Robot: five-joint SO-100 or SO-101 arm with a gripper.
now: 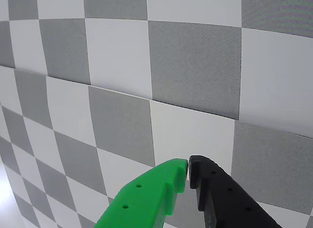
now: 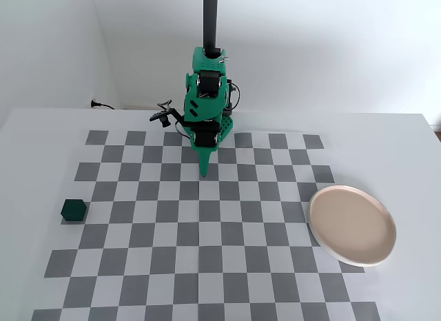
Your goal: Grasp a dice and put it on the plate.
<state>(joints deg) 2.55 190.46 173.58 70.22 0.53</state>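
Tabletop (image 2: 413,138) is white and carries a grey and white checkered mat (image 2: 207,238). On the far middle of the mat stands the green arm (image 2: 205,94), folded, its pincer (image 2: 204,173) pointing down with tips together and holding nothing; the wrist view shows the tips (image 1: 189,165) almost touching. Plate (image 2: 353,225) lies at the mat's right edge, empty. Dice (image 2: 74,211) sits at the left edge, well apart from both

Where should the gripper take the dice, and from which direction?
Come straight down from above and pinch two opposite vertical faces of the dice. It is a small plain cube sitting flat on the checkerboard mat, clear all round, so any face pair works. The gripper is shut and empty; open it first.
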